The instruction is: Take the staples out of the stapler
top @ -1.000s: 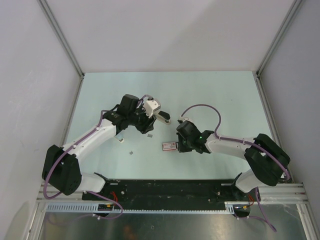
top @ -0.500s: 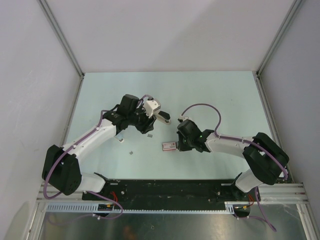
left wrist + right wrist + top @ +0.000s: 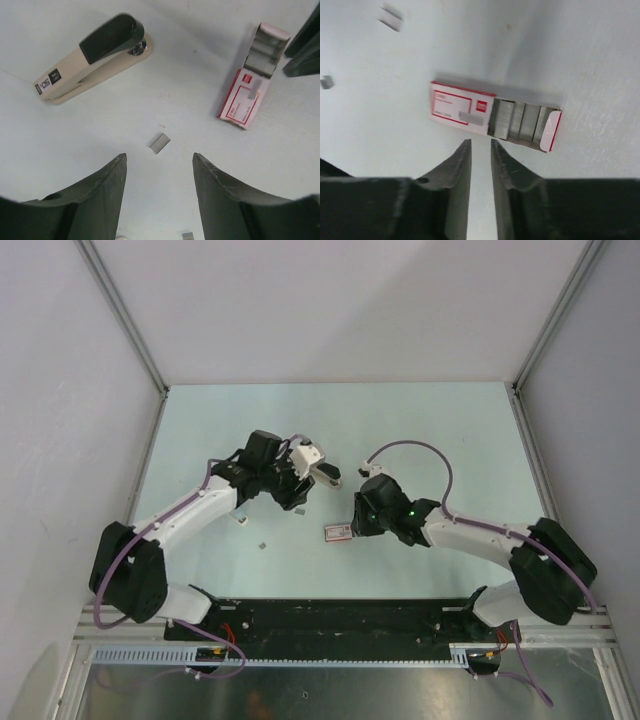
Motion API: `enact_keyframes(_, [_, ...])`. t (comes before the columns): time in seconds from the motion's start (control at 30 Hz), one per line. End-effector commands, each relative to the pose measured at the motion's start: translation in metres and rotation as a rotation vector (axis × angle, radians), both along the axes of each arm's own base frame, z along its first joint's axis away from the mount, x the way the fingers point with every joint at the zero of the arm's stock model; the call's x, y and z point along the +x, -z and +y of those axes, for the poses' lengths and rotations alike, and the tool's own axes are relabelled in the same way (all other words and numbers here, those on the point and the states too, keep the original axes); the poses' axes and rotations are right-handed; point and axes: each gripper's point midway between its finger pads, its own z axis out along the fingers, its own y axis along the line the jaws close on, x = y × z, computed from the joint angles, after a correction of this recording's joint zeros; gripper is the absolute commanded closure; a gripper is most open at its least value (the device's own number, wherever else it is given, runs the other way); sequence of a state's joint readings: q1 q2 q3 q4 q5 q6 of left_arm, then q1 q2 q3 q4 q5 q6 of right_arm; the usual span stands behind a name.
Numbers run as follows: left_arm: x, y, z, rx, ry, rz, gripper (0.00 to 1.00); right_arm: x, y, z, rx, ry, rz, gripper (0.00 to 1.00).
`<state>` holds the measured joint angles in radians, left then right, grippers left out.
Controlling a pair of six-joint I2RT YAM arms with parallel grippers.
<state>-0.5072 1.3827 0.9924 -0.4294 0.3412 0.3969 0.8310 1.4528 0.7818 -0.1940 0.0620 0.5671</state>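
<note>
Since a second ago, we note the right arm's elbow has swung outward to the right, while its wrist stays at the box.

Right gripper (image 3: 480,144): jaws a narrow gap apart, nothing between them, tips just short of the staple box (image 3: 451,104).

Box: red and white, flap open, rows of staples (image 3: 516,120) inside, one strip lying on its lid.

Left gripper (image 3: 159,157): jaws wide apart, empty, over a loose staple strip (image 3: 159,143) on the table (image 3: 192,55).

Stapler (image 3: 85,62): beige with a black top, lying beyond that strip, well apart from the box. Neither gripper touches it.

Another strip (image 3: 187,236) lies near the left fingers.
</note>
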Motion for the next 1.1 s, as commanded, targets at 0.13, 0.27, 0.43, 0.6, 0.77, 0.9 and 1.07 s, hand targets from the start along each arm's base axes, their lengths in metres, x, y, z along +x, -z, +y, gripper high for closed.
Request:
enact_keyframes(0.13, [0.003, 0.061, 0.009, 0.247, 0.195, -0.018, 0.36, 0.008, -0.048, 0.022, 0.182, 0.008, -0.196, 0.58])
enact_keyframes(0.27, [0.009, 0.078, 0.008, 0.317, 0.263, -0.024, 0.35, -0.003, -0.042, 0.027, 0.225, 0.026, -0.198, 0.57])
enact_keyframes(0.43, [0.018, 0.091, 0.007, 0.371, 0.306, -0.029, 0.35, -0.006, -0.041, 0.026, 0.235, 0.037, -0.204, 0.57])
enact_keyframes(0.6, [0.019, 0.095, 0.006, 0.391, 0.330, -0.034, 0.35, -0.006, -0.040, 0.025, 0.238, 0.039, -0.204, 0.58])
enact_keyframes(0.77, [0.018, 0.097, 0.003, 0.399, 0.347, -0.038, 0.35, -0.007, -0.041, 0.025, 0.244, 0.037, -0.203, 0.60])
enact_keyframes(0.9, [0.016, 0.098, -0.001, 0.404, 0.363, -0.042, 0.35, -0.007, -0.041, 0.026, 0.245, 0.036, -0.202, 0.63])
enact_keyframes(1.07, [0.016, 0.102, -0.004, 0.423, 0.386, -0.047, 0.35, -0.007, -0.041, 0.025, 0.248, 0.039, -0.204, 0.67])
